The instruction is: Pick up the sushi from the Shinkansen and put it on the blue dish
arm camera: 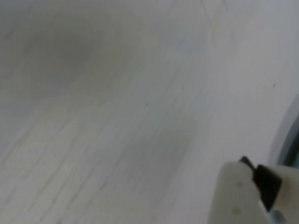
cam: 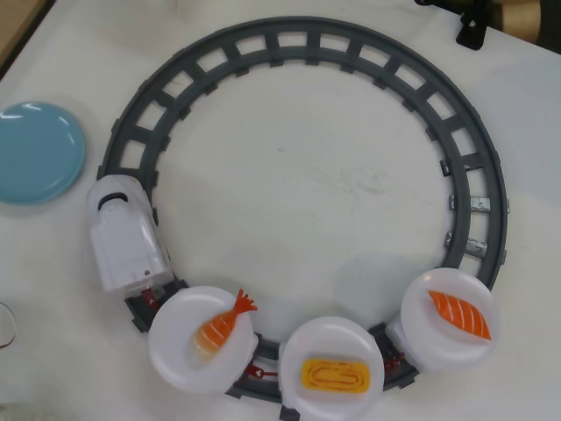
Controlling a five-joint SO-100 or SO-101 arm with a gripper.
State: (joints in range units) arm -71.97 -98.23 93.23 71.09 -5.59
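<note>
The white Shinkansen (cam: 125, 235) sits on the left side of the grey circular track (cam: 289, 41), nose toward the top. Behind it trail three round white plates. The first plate (cam: 180, 355) carries an orange shrimp sushi (cam: 223, 324). A yellow egg sushi (cam: 334, 376) lies on the middle plate (cam: 331, 338). The right plate (cam: 429, 338) holds an orange striped salmon sushi (cam: 459, 314). The blue dish (cam: 37, 152) lies bare at the left edge. The wrist view is blurred: only two white fingers (arm camera: 236, 193) with a black part show at the lower right, over bare table.
The table is covered in white cloth (cam: 307, 184). A dark part of the arm or its mount (cam: 473, 26) shows at the top right corner of the overhead view. A wooden edge (cam: 17, 26) runs along the top left.
</note>
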